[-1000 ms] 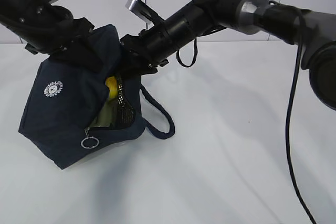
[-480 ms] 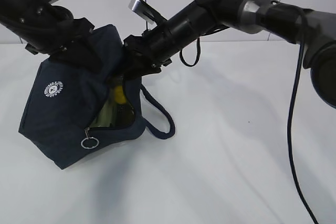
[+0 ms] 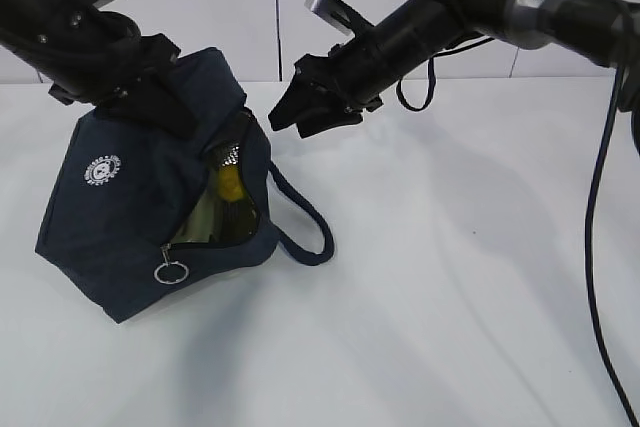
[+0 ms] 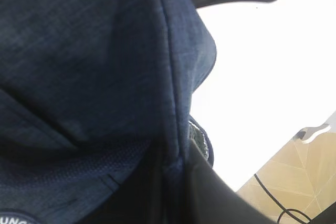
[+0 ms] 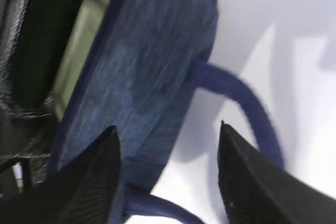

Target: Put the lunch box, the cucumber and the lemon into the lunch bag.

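Observation:
The navy lunch bag [image 3: 130, 207] stands tilted on the white table, its top zipper open. My left gripper [image 3: 165, 102] is shut on the bag's upper fabric [image 4: 105, 66] and holds it up; its fingers [image 4: 210, 192] pinch a seam. Inside the opening I see the yellow lemon [image 3: 228, 184] above the pale green lid of the lunch box [image 3: 203, 219]. The lid also shows in the right wrist view [image 5: 79, 51]. I cannot make out the cucumber. My right gripper [image 3: 285, 117] is open and empty, just right of the bag's mouth and above its side [image 5: 147, 61].
A loop handle [image 3: 305, 222] lies on the table right of the bag and passes under my right gripper [image 5: 247, 103]. The metal ring pull [image 3: 170, 272] hangs at the bag's front. A black cable [image 3: 595, 247] hangs at the right.
My right gripper has drawn out of the bag's mouth and moved up and to the right, empty. The lemon has stayed inside the bag. The left arm has not moved.

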Robot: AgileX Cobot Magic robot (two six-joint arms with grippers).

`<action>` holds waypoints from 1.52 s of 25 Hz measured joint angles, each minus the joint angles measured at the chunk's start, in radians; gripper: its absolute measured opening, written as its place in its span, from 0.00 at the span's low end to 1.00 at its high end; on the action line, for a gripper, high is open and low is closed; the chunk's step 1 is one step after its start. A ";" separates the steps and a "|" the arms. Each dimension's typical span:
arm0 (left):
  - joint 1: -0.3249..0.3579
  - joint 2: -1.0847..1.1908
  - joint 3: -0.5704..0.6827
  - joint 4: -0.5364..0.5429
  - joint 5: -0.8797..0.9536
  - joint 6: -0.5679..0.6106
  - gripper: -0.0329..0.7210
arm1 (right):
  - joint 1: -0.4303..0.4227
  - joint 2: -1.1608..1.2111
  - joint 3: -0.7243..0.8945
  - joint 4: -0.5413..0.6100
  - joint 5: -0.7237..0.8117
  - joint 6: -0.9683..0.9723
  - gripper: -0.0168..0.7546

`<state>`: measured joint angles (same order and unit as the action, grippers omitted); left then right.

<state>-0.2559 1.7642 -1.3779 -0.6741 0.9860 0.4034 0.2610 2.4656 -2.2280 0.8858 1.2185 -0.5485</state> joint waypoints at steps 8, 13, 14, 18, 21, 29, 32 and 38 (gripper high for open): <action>0.000 0.000 0.000 -0.006 0.000 0.000 0.06 | 0.002 -0.004 0.146 0.060 0.000 -0.041 0.60; 0.000 0.000 0.000 -0.006 0.002 0.000 0.06 | 0.003 -0.004 0.251 0.187 -0.006 -0.140 0.60; 0.000 0.000 0.000 -0.006 0.002 0.000 0.06 | 0.003 -0.004 0.266 0.198 -0.007 -0.154 0.60; 0.000 0.000 0.000 -0.006 0.004 0.000 0.06 | 0.003 -0.004 0.314 0.226 -0.014 -0.191 0.60; 0.000 0.000 0.000 -0.006 0.006 0.000 0.06 | 0.003 -0.004 0.347 0.288 -0.019 -0.239 0.60; 0.000 0.000 0.000 -0.006 0.015 0.002 0.06 | 0.012 0.033 0.371 0.458 -0.027 -0.294 0.60; 0.000 0.000 0.000 -0.006 0.018 0.005 0.06 | 0.029 0.063 0.371 0.498 -0.033 -0.296 0.60; 0.002 0.000 0.000 0.007 0.018 0.010 0.06 | 0.054 0.085 0.371 0.528 -0.042 -0.316 0.58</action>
<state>-0.2535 1.7642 -1.3779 -0.6674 1.0035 0.4138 0.3151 2.5504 -1.8566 1.4136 1.1766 -0.8648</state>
